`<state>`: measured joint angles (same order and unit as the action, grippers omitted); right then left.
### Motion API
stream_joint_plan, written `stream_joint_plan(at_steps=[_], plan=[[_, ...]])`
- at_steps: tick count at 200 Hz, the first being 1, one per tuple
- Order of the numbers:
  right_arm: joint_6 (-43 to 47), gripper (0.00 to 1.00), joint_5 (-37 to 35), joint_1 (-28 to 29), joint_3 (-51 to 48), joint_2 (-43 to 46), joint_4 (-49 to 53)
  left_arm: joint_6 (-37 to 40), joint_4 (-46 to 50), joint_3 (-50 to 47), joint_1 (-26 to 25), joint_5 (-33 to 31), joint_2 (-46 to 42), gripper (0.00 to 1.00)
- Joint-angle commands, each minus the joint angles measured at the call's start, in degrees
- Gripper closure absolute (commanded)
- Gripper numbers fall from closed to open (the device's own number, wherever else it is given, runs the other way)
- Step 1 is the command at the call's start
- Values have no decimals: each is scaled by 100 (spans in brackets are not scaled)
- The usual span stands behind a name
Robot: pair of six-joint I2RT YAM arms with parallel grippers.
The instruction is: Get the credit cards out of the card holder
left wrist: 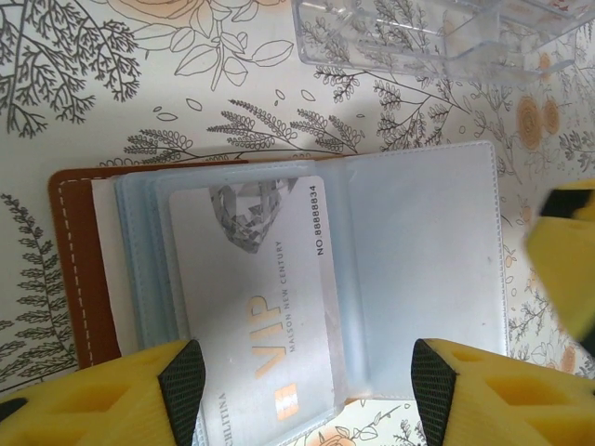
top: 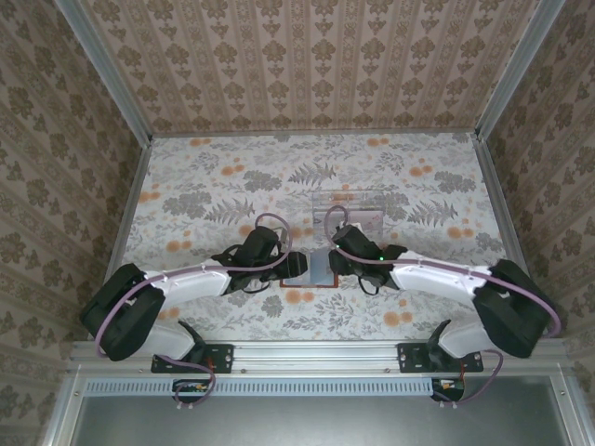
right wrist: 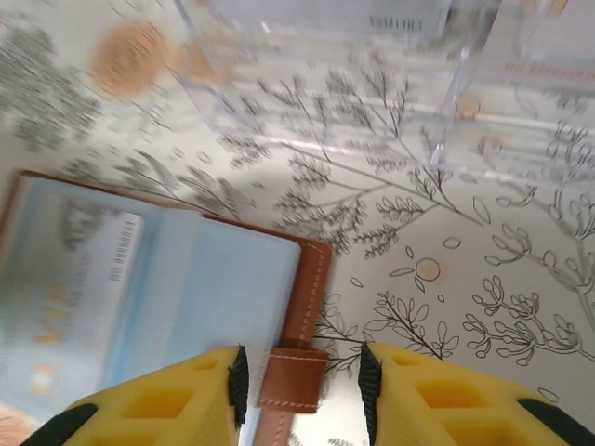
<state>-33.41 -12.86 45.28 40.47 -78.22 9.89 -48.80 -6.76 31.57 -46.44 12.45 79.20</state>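
Left fingers (left wrist: 102,400) astride card holder (left wrist: 428,260) — VIP card (left wrist: 251,297) partly out of frame.

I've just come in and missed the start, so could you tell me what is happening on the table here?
Two robot arms are working on a brown card holder that lies open on the flowered table. The left gripper stands open over a pale VIP card, which sits in a clear pocket and is not yet out. The right gripper, jaws apart, straddles the holder's brown strap without squeezing it. A clear plastic tray lies just beyond.
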Motion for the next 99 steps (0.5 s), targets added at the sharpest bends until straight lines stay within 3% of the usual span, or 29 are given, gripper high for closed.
stream_joint_plan(at_steps=[1,49,99], plan=[[1,60,394,-7,-85,221,-306,90,-114,7,3,74,62,36],[-269,69,1807,-3,28,-380,-1043,65,-145,-2,3,91,78,37],[-465,70,1794,-20,299,-847,-817,11,-294,-45,2,144,170,40]])
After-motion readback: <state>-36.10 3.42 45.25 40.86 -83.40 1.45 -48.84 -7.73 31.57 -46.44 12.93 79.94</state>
